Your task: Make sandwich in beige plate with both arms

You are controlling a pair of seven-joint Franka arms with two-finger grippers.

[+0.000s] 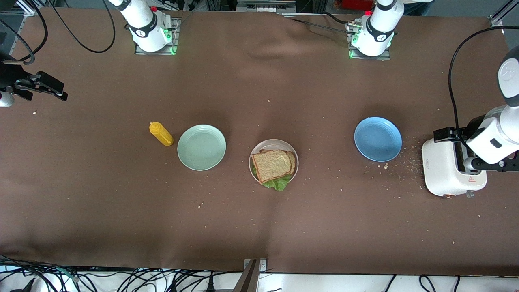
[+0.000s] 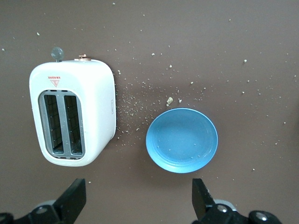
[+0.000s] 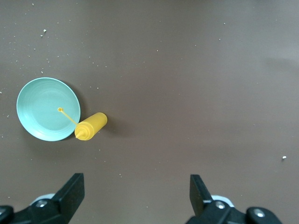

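You've got the sandwich (image 1: 273, 165) sitting assembled on the beige plate (image 1: 292, 154) mid-table, a bit nearer the front-camera edge than the other plates: top bread slice, second slice peeking out under it, lettuce (image 1: 276, 184) sticking out over the plate's rim on the camera side. Mint-green plate (image 1: 201, 147) lies beside it toward the right arm's end of the table, with the yellow squeeze bottle (image 1: 161, 134) just past that. Blue plate (image 1: 378, 139) lies toward the left arm's end, then the white toaster (image 1: 450, 172) near that table edge, crumbs scattered between them.

Your left gripper (image 2: 138, 200) hangs up over the toaster and blue plate, fingers spread wide, nothing in them. Your right gripper (image 3: 135, 198) hangs over bare tablecloth near the right arm's end of the table, fingers spread wide too, holding nothing. Both grippers are well apart from the sandwich, one off each end.
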